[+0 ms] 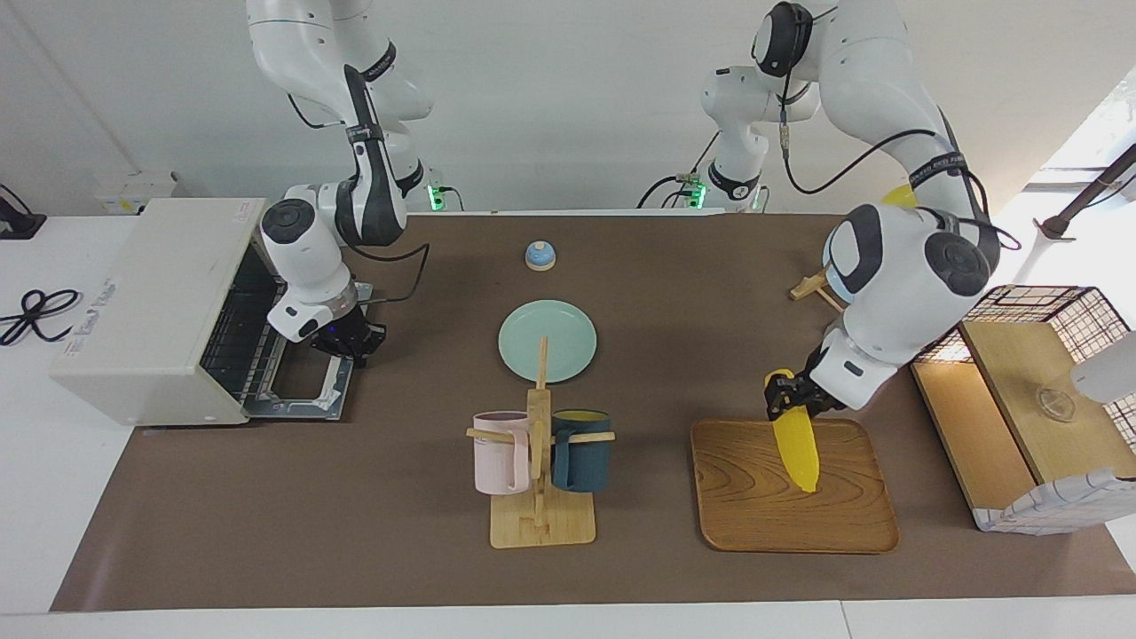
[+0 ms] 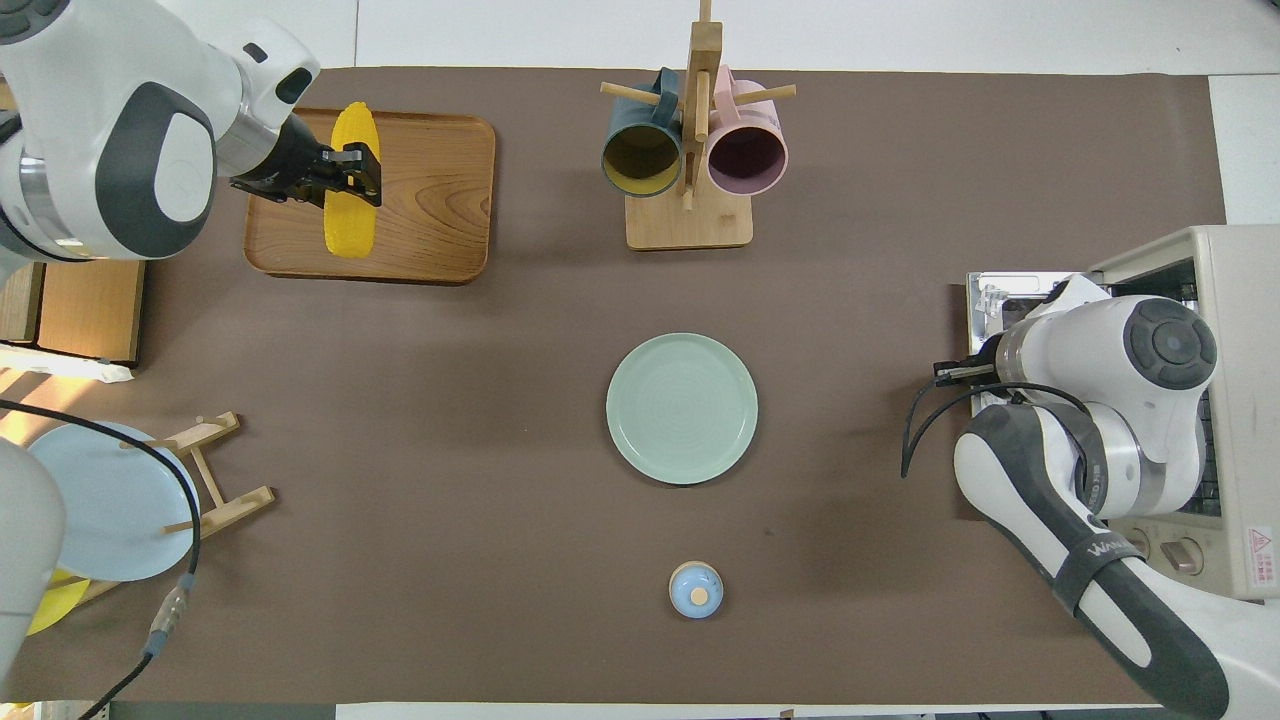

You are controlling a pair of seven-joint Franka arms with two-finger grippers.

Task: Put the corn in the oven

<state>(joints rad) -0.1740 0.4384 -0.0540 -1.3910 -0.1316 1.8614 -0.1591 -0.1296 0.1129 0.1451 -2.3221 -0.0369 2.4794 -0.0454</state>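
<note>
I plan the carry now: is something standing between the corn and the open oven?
The mug rack and green plate stand between. The left gripper holds the corn over the tray; the right gripper hangs over the oven door.

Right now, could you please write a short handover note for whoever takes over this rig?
Left tool: shut on the corn, lifted over the wooden tray at the left arm's end of the table.
Right tool: shut, holding nothing, above the oven door.
Oven: at the right arm's end, door dropped flat, rack exposed.
Done: door open, corn picked up.
Left: carry the corn across to the oven and set it on the rack.
</note>
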